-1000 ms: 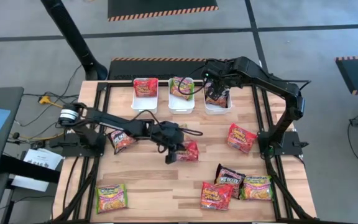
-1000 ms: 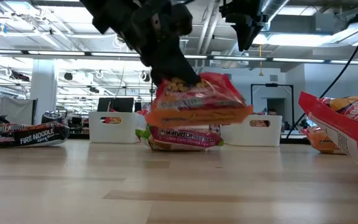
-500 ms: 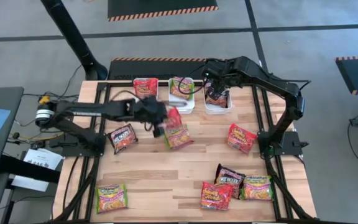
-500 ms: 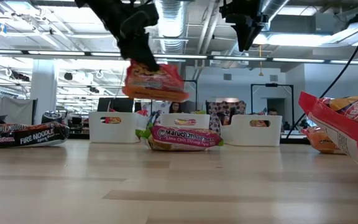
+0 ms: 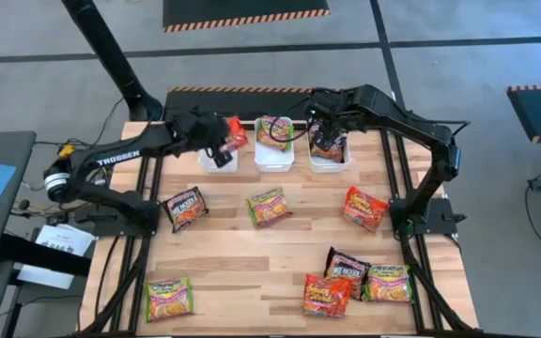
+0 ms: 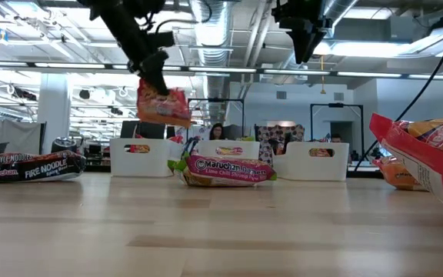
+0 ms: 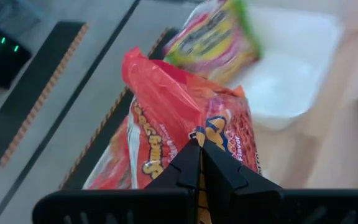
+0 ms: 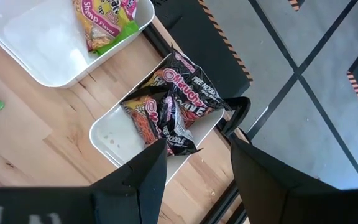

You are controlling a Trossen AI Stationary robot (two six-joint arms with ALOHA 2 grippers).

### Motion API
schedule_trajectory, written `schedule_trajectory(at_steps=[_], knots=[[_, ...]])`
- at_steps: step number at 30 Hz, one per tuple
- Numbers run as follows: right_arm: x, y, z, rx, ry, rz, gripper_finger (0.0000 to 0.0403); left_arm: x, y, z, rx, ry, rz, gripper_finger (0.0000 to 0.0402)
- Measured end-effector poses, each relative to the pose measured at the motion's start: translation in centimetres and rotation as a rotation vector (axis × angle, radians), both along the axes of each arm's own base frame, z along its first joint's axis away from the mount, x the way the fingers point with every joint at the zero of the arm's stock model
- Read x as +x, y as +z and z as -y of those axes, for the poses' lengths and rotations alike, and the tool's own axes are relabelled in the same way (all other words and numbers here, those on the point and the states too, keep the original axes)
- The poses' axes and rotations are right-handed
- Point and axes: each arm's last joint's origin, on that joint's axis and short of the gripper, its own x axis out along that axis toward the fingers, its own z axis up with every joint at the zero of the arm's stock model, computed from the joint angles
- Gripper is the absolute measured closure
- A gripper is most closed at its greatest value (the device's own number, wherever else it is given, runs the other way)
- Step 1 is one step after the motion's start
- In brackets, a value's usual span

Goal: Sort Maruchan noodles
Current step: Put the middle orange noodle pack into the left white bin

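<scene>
Left fingers [image 7: 199, 163]: clamped on red-orange packet [image 7: 185, 130], above left bin [image 5: 218, 155]. Right fingers [image 8: 194, 163]: spread apart, empty, black packet [image 8: 178, 112] in right bin [image 8: 114, 134] below.

A wide bare stretch of the wooden table [image 5: 242, 263] runs across its middle, between the green packet [image 5: 268, 206] at centre and the cluster of packets [image 5: 355, 279] at four o'clock. At twelve o'clock three white bins [image 5: 275, 155] stand side by side, both arms crowding over them. Black frame rails [image 5: 150, 216] fence the three and nine o'clock edges.
</scene>
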Motion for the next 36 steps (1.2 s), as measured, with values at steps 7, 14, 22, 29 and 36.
schedule_trajectory(at_steps=[7,14,22,29,36], knots=[[0.0,0.0,0.0,-0.002,0.028,-0.018,0.0200,-1.9,-0.8,-3.4,0.006,0.082,-0.079,0.0401],[0.0,0.0,0.0,-0.002,0.029,-0.019,0.0200,-2.8,-2.0,-5.4,-0.049,0.087,-0.126,0.0401],[0.0,0.0,0.0,-0.002,0.029,-0.018,0.0200,-1.4,-4.8,-6.9,-0.069,0.021,-0.237,0.0401],[0.0,0.0,0.0,-0.001,0.029,-0.019,0.0200,-0.9,-6.2,-7.5,-0.071,0.012,-0.284,0.0401],[0.0,0.0,0.0,-0.001,0.029,-0.019,0.0200,-0.8,-6.2,-7.5,-0.082,-0.086,-0.283,0.0400]])
